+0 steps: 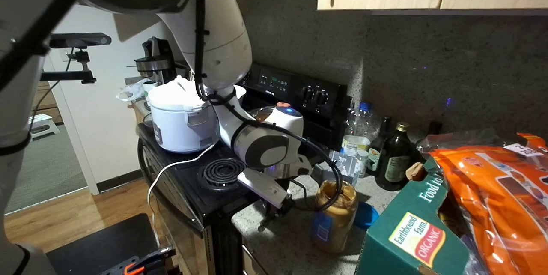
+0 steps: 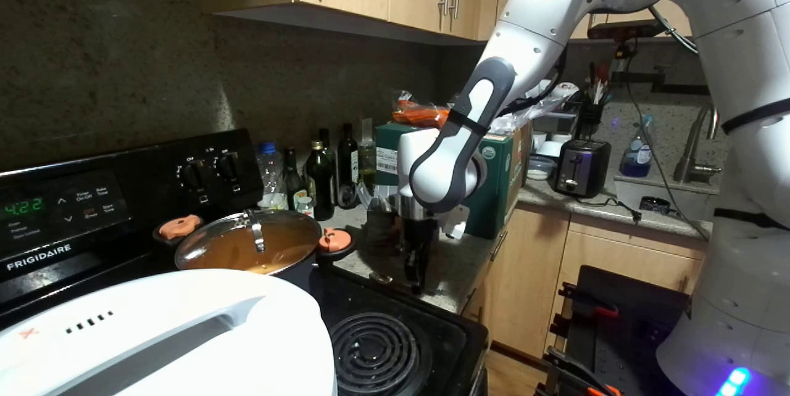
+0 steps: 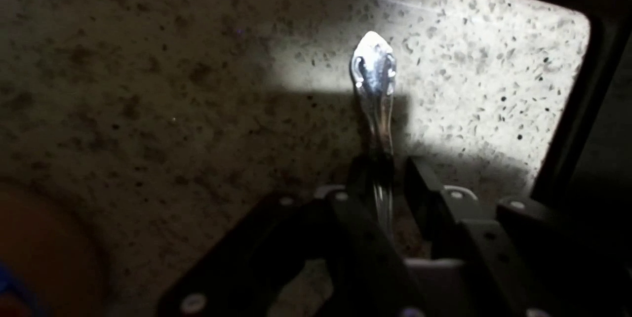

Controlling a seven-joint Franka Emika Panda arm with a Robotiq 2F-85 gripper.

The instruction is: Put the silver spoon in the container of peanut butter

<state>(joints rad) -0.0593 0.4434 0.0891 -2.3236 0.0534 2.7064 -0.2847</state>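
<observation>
The silver spoon (image 3: 374, 67) lies on the speckled counter in the wrist view, its ornate handle end pointing up the picture. Its lower part is hidden among the dark fingers. My gripper (image 3: 387, 174) is open around the handle, with a gap on the right side of the spoon; the left finger is close to it. In the exterior views the gripper (image 1: 274, 213) (image 2: 417, 266) points down at the counter. The container of peanut butter (image 1: 336, 223) stands upright and open beside the gripper, with a blue label. Part of it shows dimly at the wrist view's left edge (image 3: 49, 248).
A blue lid (image 1: 366, 216) lies behind the jar. A green carton box (image 1: 411, 232) with an orange bag stands beside it. Dark bottles (image 2: 320, 180) stand along the wall. The stove holds a lidded pot (image 2: 247, 239) and a white cooker (image 1: 184, 116). The arm's cable loop hangs across the jar.
</observation>
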